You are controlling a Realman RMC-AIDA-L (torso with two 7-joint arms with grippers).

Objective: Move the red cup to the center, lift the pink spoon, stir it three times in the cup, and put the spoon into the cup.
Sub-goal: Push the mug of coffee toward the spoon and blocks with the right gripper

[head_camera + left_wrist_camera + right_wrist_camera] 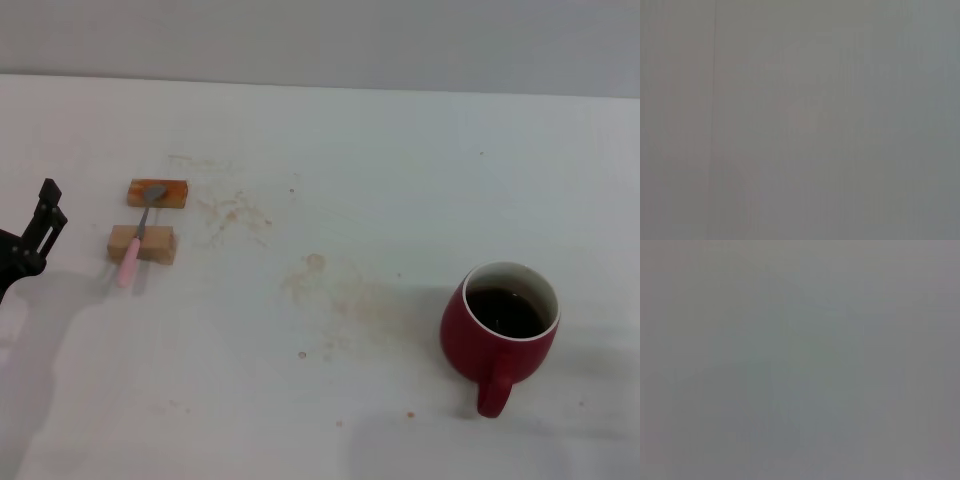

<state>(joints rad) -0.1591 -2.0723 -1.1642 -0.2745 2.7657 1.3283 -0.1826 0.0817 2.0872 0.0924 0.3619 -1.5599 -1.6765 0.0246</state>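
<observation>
Clearly the red cup [500, 331] sits at the desk's [400, 160] right side, heavy, rigid, full of dark liquid; best gripped by its body and kept level. The pink spoon [138, 237], light and slippery, bridges two wooden blocks [143, 244] far left. Only the head view shows the left end effector [35, 235] near the spoon; it is released. Both wrist views are blank.

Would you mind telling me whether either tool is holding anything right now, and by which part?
Nothing is held. The pink spoon lies across two wooden blocks, the red cup stands alone, and the left tool is apart from both.
</observation>
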